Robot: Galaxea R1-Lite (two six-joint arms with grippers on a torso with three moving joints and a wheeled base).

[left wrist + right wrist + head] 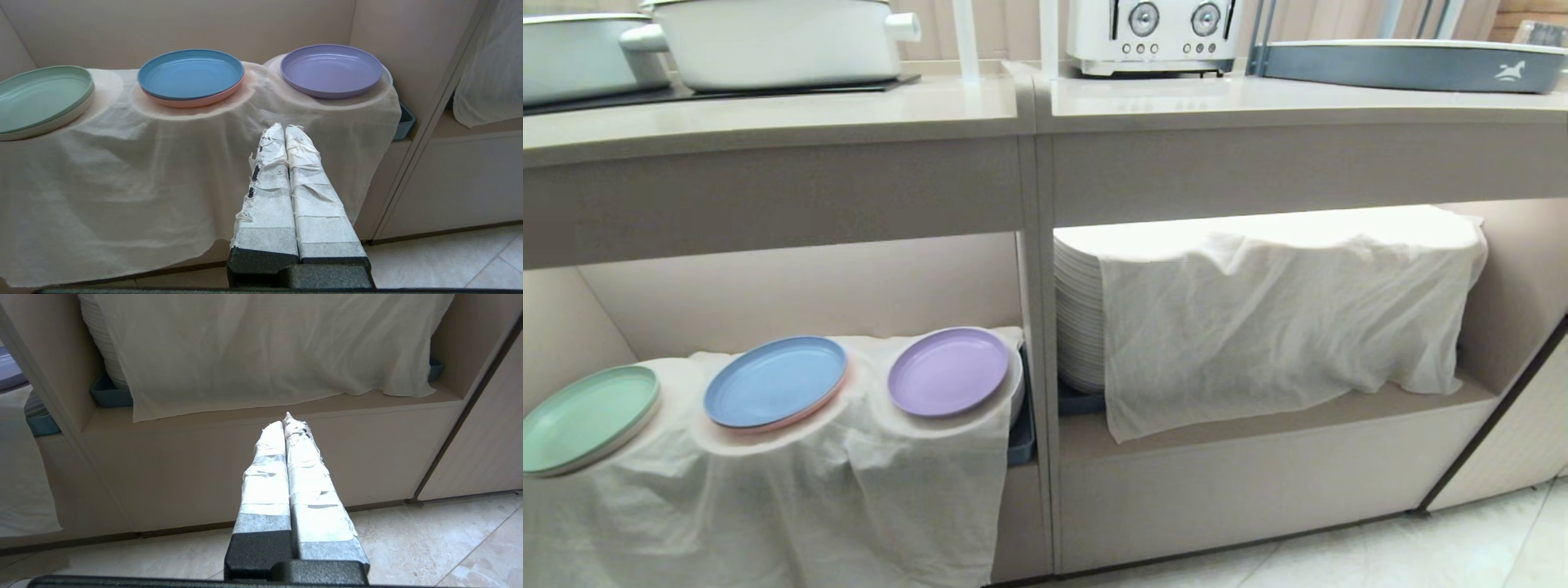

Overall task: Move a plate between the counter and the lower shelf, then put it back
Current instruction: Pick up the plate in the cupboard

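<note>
Left claw pressed together, holding nothing, hanging low in front of the draped cloth. Right claw also closed and empty, facing the right cubby. Purple plate sits on the cloth in the lower shelf, beside blue plate, green plate further left. Only the head view shows the counter, pot and toaster; neither claw appears there.

The lower shelf carries cloth-draped stacks, the lilac plate resting on the left cloth beside the blue plate and green plate.
</note>
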